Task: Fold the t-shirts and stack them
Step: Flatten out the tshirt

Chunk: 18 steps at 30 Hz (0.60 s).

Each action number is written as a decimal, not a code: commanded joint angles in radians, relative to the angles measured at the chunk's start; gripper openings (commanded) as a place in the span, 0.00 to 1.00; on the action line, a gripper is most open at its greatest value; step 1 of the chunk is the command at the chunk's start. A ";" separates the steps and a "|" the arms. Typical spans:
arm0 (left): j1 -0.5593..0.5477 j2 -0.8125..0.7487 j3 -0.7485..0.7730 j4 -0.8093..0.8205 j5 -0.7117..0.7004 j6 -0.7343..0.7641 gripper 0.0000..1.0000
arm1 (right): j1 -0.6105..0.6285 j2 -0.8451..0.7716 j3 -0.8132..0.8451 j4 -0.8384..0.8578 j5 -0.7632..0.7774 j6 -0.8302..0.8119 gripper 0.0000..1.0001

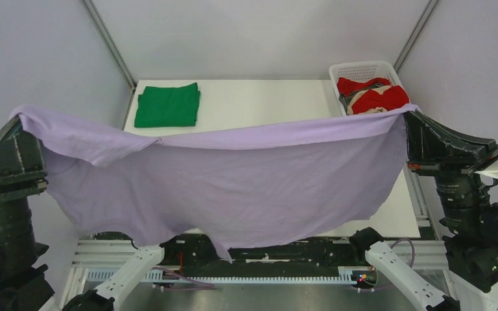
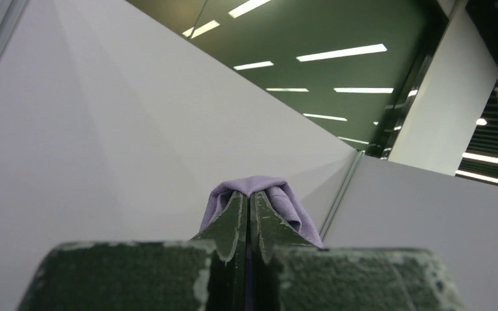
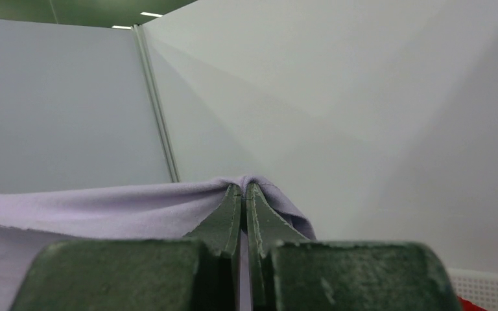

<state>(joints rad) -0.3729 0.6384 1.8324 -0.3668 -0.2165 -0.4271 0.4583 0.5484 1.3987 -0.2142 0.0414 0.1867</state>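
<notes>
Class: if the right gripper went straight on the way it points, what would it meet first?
The right gripper pinches the lavender t-shirt; beyond that, probably the white wall panel, though depth is unclear.

Top external: high and behind the arm bases, facing forward and down over the whole table (image 1: pixel 259 97), wide and far. Left wrist: right up against the left gripper (image 2: pixel 248 194), aimed upward at wall panels (image 2: pixel 104 129) and ceiling lights (image 2: pixel 340 53). Right wrist: just as close on the right gripper (image 3: pixel 243 188), also aimed up at wall panels. All three share the lavender t-shirt (image 1: pixel 233 181) (wrist views catch only its pinched edge).
</notes>
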 commanded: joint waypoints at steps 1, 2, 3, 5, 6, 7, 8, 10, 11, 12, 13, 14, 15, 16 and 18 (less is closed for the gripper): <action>-0.003 0.083 -0.052 0.023 -0.023 0.091 0.02 | 0.000 -0.004 -0.058 0.010 0.086 -0.004 0.00; -0.002 0.099 -0.075 0.036 -0.039 0.099 0.02 | 0.000 -0.001 -0.089 0.019 0.128 -0.007 0.00; -0.001 0.117 -0.105 0.047 -0.065 0.107 0.02 | 0.000 0.005 -0.123 0.027 0.168 -0.012 0.00; -0.002 0.157 -0.171 0.080 -0.132 0.124 0.02 | 0.000 0.029 -0.183 0.044 0.262 -0.022 0.00; -0.002 0.182 -0.204 0.099 -0.167 0.135 0.02 | 0.000 0.045 -0.210 0.055 0.320 -0.026 0.00; -0.002 0.218 -0.234 0.108 -0.219 0.148 0.02 | 0.000 0.069 -0.246 0.074 0.362 -0.036 0.00; -0.002 0.263 -0.259 0.111 -0.288 0.160 0.02 | 0.000 0.104 -0.270 0.094 0.411 -0.044 0.00; -0.002 0.355 -0.311 0.131 -0.446 0.170 0.02 | 0.000 0.186 -0.292 0.098 0.495 -0.055 0.00; -0.001 0.393 -0.347 0.169 -0.482 0.182 0.02 | 0.001 0.225 -0.305 0.098 0.539 -0.057 0.00; -0.001 0.436 -0.395 0.207 -0.490 0.195 0.02 | 0.000 0.272 -0.323 0.100 0.573 -0.055 0.00; 0.001 0.471 -0.433 0.247 -0.479 0.195 0.02 | -0.001 0.309 -0.348 0.109 0.614 -0.051 0.00; 0.002 0.517 -0.472 0.275 -0.464 0.192 0.02 | -0.003 0.352 -0.379 0.125 0.653 -0.042 0.00; 0.006 0.559 -0.504 0.303 -0.455 0.185 0.02 | -0.013 0.394 -0.405 0.151 0.680 -0.031 0.00; 0.011 0.611 -0.518 0.320 -0.456 0.167 0.02 | -0.029 0.431 -0.432 0.172 0.685 -0.015 0.00; 0.029 0.720 -0.530 0.334 -0.450 0.130 0.02 | -0.095 0.514 -0.467 0.205 0.625 0.028 0.00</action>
<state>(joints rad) -0.3672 1.2362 1.3388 -0.1463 -0.6014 -0.2947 0.4404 0.9668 0.9943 -0.1017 0.5926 0.1623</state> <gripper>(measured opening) 0.034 0.011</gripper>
